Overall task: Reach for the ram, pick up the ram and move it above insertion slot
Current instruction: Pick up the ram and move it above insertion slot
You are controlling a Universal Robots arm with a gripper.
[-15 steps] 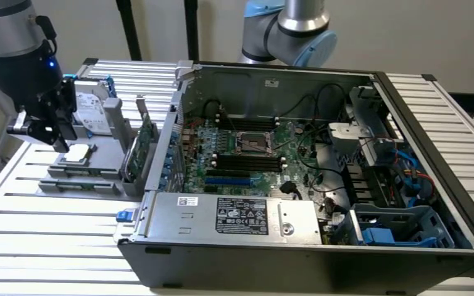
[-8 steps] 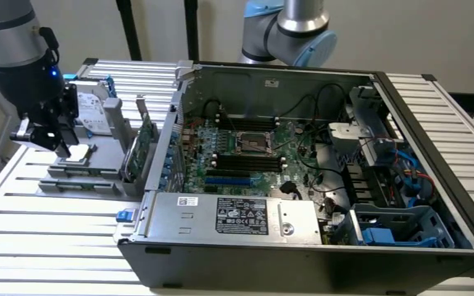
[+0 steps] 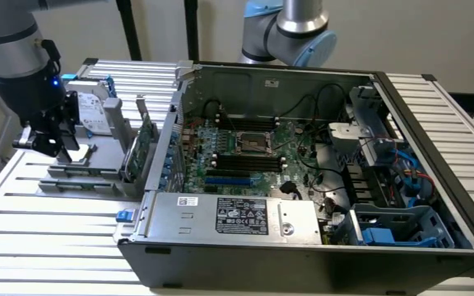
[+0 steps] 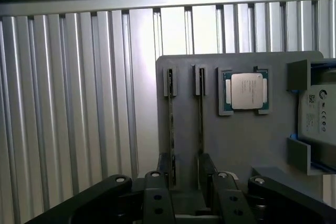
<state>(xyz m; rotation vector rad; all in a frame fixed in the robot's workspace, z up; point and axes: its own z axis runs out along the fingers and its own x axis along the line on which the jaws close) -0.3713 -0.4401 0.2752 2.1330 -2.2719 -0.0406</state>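
**A:** How far along is it?

**B:** Early, I'd judge. The tool (image 3: 56, 148) hangs low over the holder (image 4: 236, 140) with its jaws spread and nothing between them. The ram (image 4: 170, 124) stands on edge in a holder groove, right in front of the fingers (image 4: 164, 179), and a second stick (image 4: 201, 124) stands just beside it in the next groove.

**A:** Which stick is it lined up on?

**B:** I can't tell. Each stick runs toward one finger, and bare holder shows in the gap between them. I also can't tell whether a finger touches either stick.

**A:** So what's done and what isn't?

**B:** The reach looks nearly complete. There is no grip or lift yet, and nothing has been carried over to the slots (image 3: 249, 161). Those sit well apart from the tool, inside the case (image 3: 220, 253).

**A:** And the surface?

**B:** It's a ribbed aluminium worktop (image 4: 79, 103), pale and shiny, running out past the holder on every side of the tool. The open case lies on it, well away from the tool toward the exterior view's right. The holder is a flat grey plate directly under the tool.

**A:** Anything else on the plate?

**B:** There's a drive (image 4: 317, 111) near the tool, clipped in grey brackets. A processor (image 4: 244, 90) lies flat between the drive and the sticks.

**A:** The room?

**B:** There's a plain light wall and dark poles behind the worktop. Another arm (image 3: 291, 31) stands beyond the case, far from the tool.
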